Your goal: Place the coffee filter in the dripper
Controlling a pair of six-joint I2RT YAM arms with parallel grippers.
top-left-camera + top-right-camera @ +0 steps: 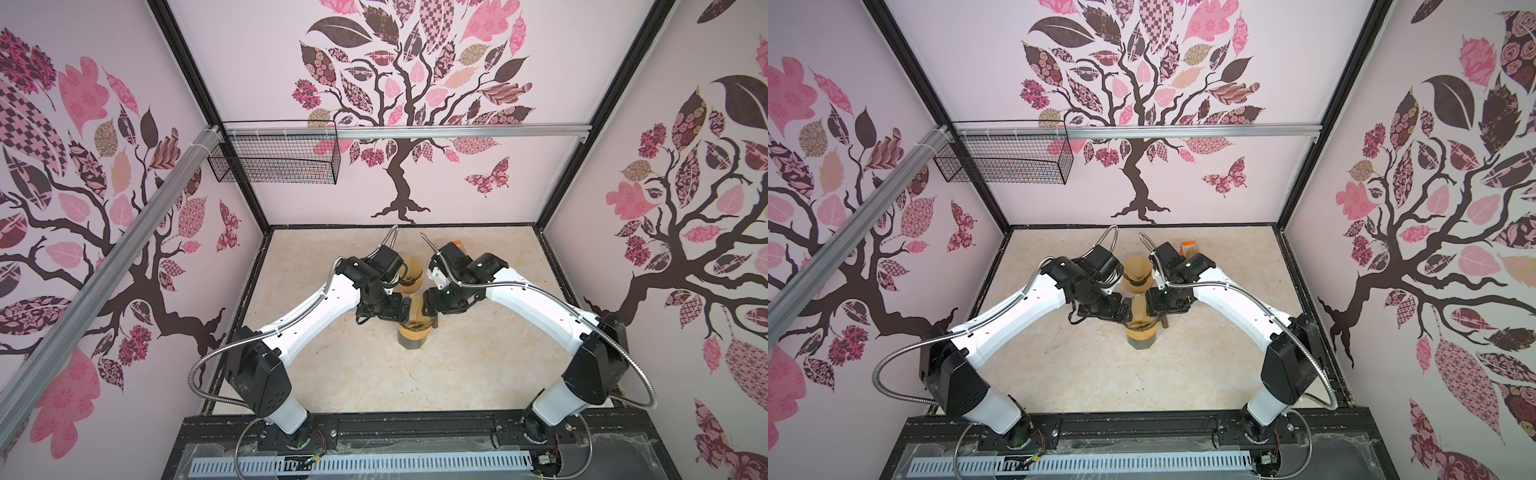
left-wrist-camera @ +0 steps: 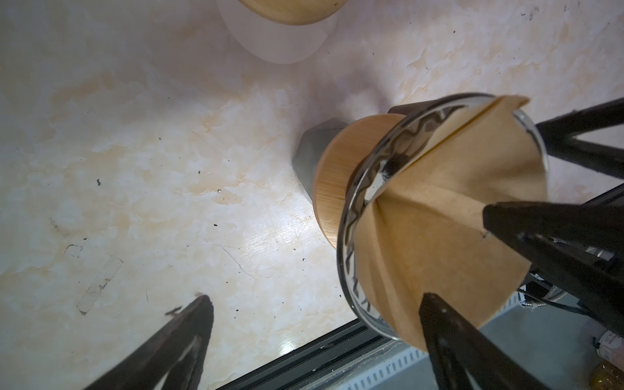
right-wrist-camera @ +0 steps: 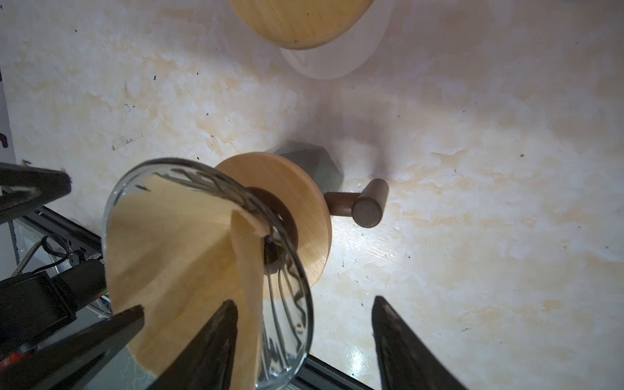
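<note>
Both arms are meeting at the clear glass cone dripper with a pale wooden collar (image 2: 332, 182), where the brown paper coffee filter (image 2: 439, 209) is sitting inside the cone, one folded flap poking past the rim. The left gripper (image 2: 315, 299) is gaping wide and empty, one finger over the paper. The right gripper (image 3: 304, 300) is also standing apart, straddling the glass wall. The risk is a departing finger snagging that flap and lifting the filter out, or nudging the dripper off its grey faceted base (image 3: 304, 158).
</note>
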